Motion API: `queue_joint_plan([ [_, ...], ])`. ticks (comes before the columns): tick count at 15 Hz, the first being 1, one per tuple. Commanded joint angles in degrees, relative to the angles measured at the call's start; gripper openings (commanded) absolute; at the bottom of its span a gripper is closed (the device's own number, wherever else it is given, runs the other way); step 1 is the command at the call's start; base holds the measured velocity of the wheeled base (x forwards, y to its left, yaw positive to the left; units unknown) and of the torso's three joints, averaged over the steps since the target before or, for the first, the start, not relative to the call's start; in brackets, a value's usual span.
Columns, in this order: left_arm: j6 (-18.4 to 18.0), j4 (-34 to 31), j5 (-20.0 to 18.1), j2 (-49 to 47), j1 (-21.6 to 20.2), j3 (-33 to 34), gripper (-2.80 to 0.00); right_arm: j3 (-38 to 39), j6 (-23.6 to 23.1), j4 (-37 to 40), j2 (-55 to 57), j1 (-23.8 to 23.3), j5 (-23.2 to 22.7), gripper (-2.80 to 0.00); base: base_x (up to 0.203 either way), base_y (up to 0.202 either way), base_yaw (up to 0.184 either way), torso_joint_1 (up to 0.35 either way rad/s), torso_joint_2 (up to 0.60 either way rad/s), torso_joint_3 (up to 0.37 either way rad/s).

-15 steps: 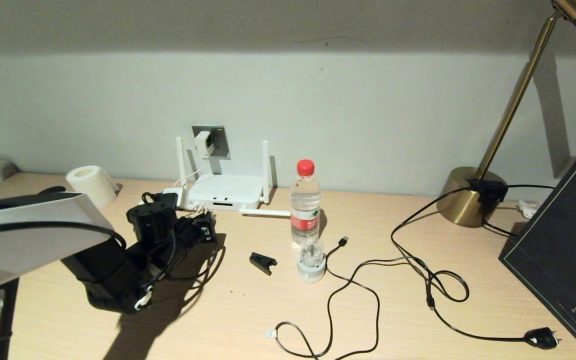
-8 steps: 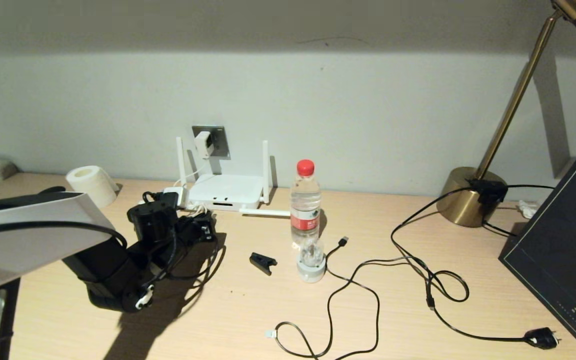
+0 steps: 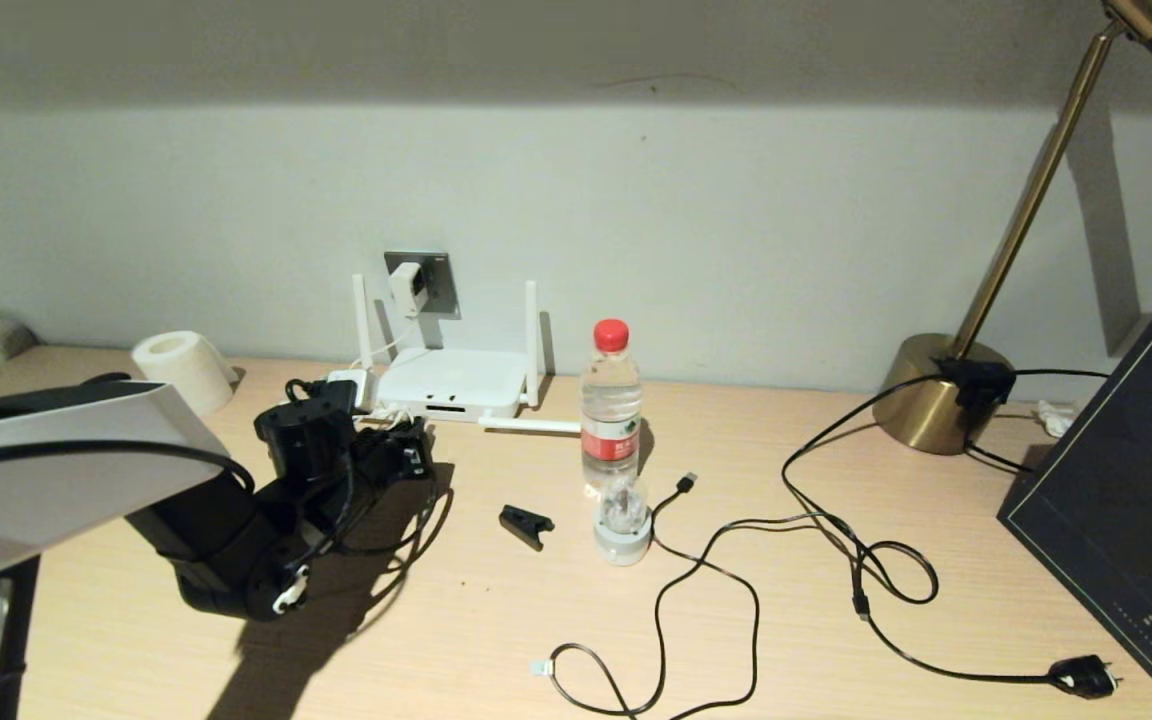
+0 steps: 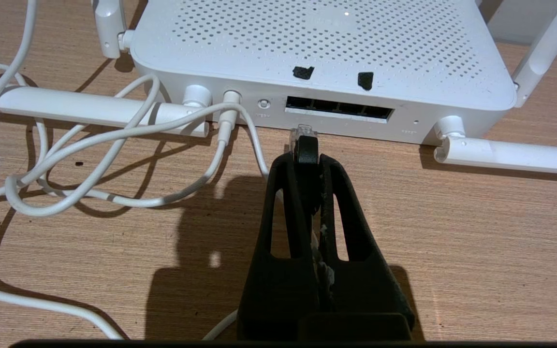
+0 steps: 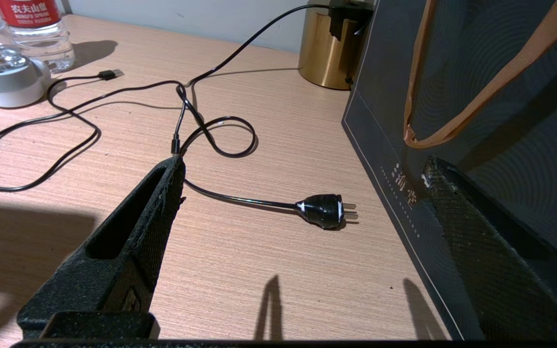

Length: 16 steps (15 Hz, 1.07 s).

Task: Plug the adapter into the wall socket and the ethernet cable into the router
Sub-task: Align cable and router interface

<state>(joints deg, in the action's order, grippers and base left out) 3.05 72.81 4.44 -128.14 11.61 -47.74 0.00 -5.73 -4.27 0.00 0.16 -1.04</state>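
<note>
Your left gripper (image 4: 306, 159) has its fingers clamped on the ethernet cable (image 4: 303, 140), its clear tip just short of the router (image 4: 327, 53) port slot at twelve o'clock. The adapter (image 3: 406, 288) sits in the wall socket (image 3: 436, 285). Your right gripper (image 5: 302, 169) hangs over the counter (image 5: 240, 270), fingers wide apart.

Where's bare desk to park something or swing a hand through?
Free: the front strip between the left gripper and the black clip, and the wide patch between water bottle and lamp base. Crowded: white cords beside the router, where the fingers hold the ethernet cable; black cable loops at front right.
</note>
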Motion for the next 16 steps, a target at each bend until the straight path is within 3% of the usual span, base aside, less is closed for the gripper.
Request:
queue_joint_plan([
  [1,0.0,0.4,0.0,0.0,0.0,-0.4,-2.8,1.7,-0.1,0.0,0.1,0.0,0.0,0.0,0.0,0.0,0.0,0.0,0.0,0.0],
  [16,0.0,-0.8,0.0,-1.0,-0.1,-3.6,-2.8,1.7,-0.1,0.0,0.1,0.0,0.0,0.0,0.0,0.0,0.0,0.0,0.0,0.0],
])
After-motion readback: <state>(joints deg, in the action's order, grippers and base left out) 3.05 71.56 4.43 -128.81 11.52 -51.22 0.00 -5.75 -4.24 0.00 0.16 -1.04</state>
